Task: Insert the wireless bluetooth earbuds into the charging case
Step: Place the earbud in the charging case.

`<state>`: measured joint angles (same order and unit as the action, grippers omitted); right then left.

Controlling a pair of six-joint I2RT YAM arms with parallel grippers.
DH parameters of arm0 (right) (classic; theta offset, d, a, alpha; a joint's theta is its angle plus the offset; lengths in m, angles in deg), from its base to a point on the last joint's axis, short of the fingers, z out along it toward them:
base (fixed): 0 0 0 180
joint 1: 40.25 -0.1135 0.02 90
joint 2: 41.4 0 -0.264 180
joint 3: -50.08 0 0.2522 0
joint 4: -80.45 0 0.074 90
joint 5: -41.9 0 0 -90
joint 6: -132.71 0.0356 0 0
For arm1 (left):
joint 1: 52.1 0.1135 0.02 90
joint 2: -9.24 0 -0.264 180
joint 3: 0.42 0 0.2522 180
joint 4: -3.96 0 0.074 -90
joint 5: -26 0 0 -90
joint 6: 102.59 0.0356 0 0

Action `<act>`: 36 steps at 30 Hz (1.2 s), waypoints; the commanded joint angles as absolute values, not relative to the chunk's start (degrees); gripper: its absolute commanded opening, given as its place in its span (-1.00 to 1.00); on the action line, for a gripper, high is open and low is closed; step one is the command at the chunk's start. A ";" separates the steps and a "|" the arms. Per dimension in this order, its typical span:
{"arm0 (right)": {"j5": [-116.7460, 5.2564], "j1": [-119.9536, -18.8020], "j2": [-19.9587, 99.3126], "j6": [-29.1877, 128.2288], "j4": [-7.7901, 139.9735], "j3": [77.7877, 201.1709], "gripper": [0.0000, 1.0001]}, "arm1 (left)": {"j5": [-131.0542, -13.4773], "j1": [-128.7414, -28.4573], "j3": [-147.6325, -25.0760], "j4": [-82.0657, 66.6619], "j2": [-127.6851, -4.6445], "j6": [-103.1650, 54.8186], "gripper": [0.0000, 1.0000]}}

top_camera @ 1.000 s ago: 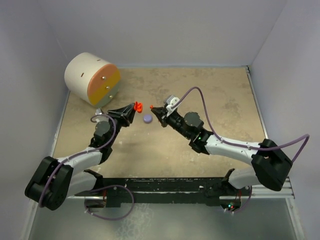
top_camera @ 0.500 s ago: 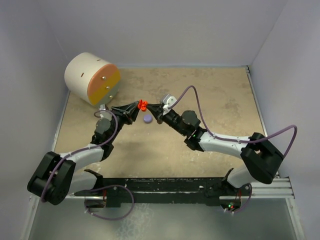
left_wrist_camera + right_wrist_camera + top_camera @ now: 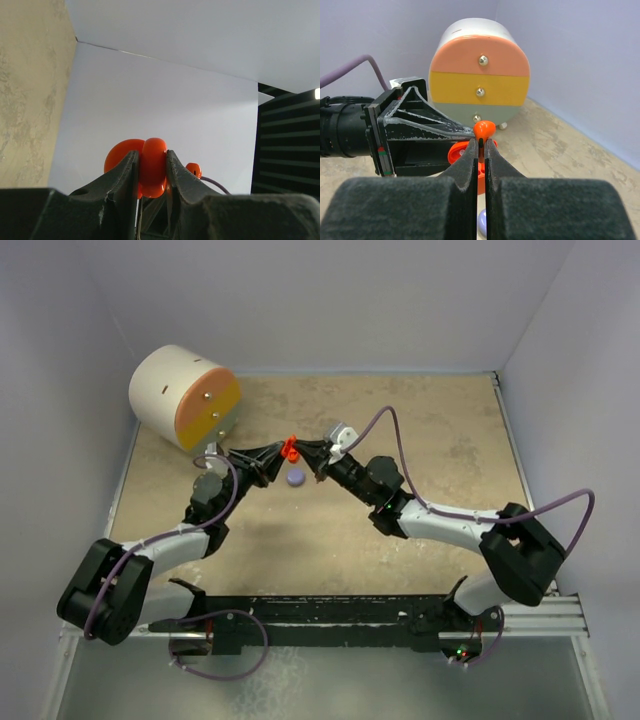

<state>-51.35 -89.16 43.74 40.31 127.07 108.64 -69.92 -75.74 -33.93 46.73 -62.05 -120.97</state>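
At the near edge of the worktop (image 3: 450, 440) the two arm bases sit side by side, and both arms reach inward so that their tips meet in the air above its middle. The left gripper (image 3: 277, 452) is clamped on the red charging case (image 3: 152, 170), its jaws pressing the rounded body from both sides; a second red lobe shows beside it, probably the opened lid. The right gripper (image 3: 306, 451) is pinched together on one red earbud (image 3: 484, 129), which pokes out just above its fingertips, right beside the case and perhaps touching it. Directly below the meeting point, a small lavender round case (image 3: 295, 478) lies on the worktop. Well beyond, in the far left corner, stands a round drawer unit (image 3: 185, 397) with peach, yellow and pale green fronts.

The step in hand looks like seating this earbud in the red case. To do it well, the left arm should hold the case dead steady while the right one turns the bud so that its shape matches the pocket, then eases it in slowly and straight. The pocket itself is not visible, so the fit cannot be judged. Release only once the bud sits down; a slip here would drop it to the worktop.
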 commanded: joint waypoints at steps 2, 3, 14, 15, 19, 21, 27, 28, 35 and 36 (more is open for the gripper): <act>-53.50 -88.09 44.74 39.49 131.44 111.31 -1.00 | -71.92 -75.49 -36.83 50.75 -62.15 -120.41 -1.00; -53.71 -87.99 44.85 39.50 131.53 111.31 -1.00 | -72.04 -75.48 -36.97 50.79 -62.15 -120.30 -1.00; -54.98 -87.14 45.96 39.74 131.68 111.15 -1.00 | -73.06 -75.62 -37.48 50.92 -62.20 -120.06 -1.00; -55.04 -87.10 45.96 39.74 131.65 111.10 -1.00 | -73.06 -75.64 -37.52 50.99 -62.21 -120.02 -1.00; -55.22 -86.85 45.75 39.76 131.42 110.76 -1.00 | -72.97 -75.65 -37.40 51.09 -62.00 -120.06 -1.00; -55.22 -86.75 45.61 39.88 131.38 110.52 -1.00 | -72.89 -75.65 -37.32 51.10 -61.92 -120.00 -1.00; -55.55 -86.41 45.44 39.91 131.18 110.06 -1.00 | -72.79 -75.65 -37.31 51.54 -61.96 -120.11 -1.00; -55.57 -86.40 45.43 40.03 131.20 109.95 -1.00 | -72.79 -75.63 -37.35 51.54 -61.96 -120.11 -1.00; -56.08 -86.31 45.17 40.32 130.96 109.22 -1.00 | -72.44 -75.65 -37.30 52.46 -62.14 -120.46 -1.00; -56.18 -86.31 45.14 40.39 130.84 109.11 -1.00 | -72.44 -75.61 -37.39 52.55 -62.25 -120.44 -1.00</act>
<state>-54.89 -86.66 46.47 40.42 128.29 108.84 -72.21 -75.74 -35.44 47.65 -62.55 -120.84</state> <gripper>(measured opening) 0.020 0.236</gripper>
